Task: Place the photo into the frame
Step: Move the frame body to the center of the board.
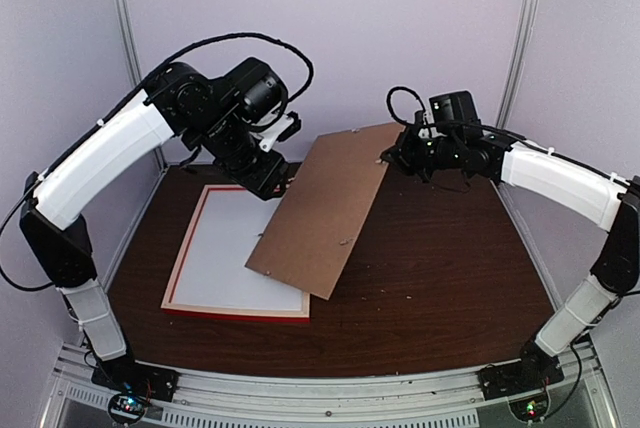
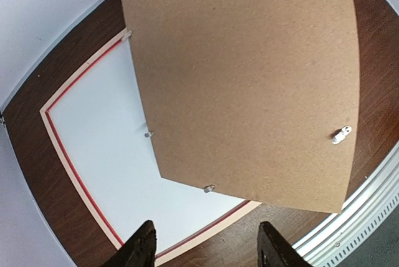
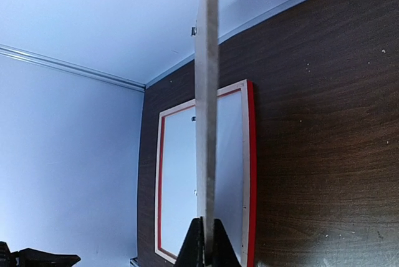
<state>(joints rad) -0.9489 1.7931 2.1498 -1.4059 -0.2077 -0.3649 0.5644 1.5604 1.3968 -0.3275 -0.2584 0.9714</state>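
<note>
The frame (image 1: pixel 238 314) (image 2: pixel 78 173) (image 3: pixel 250 173) is laid flat on the left of the table (image 1: pixel 440 268), pale back upward, red showing at its edges; it is filled by a white sheet (image 1: pixel 230 258) (image 2: pixel 106 130) (image 3: pixel 177 173); whether that is the photo, face down, cannot be told. A brown board (image 1: pixel 320 213) (image 2: pixel 249 80) (image 3: pixel 207 92) is held tilted over the frame, near corner low above the sheet, far end higher; contact there cannot be told. Its far right corner is clamped edge-on by the right gripper (image 1: pixel 395 156) (image 3: pixel 206 245), jaws closed on it. The left gripper (image 1: pixel 270 173) (image 2: pixel 206 251) is poised by the board's far left edge, jaws parted, nothing between them.
</note>
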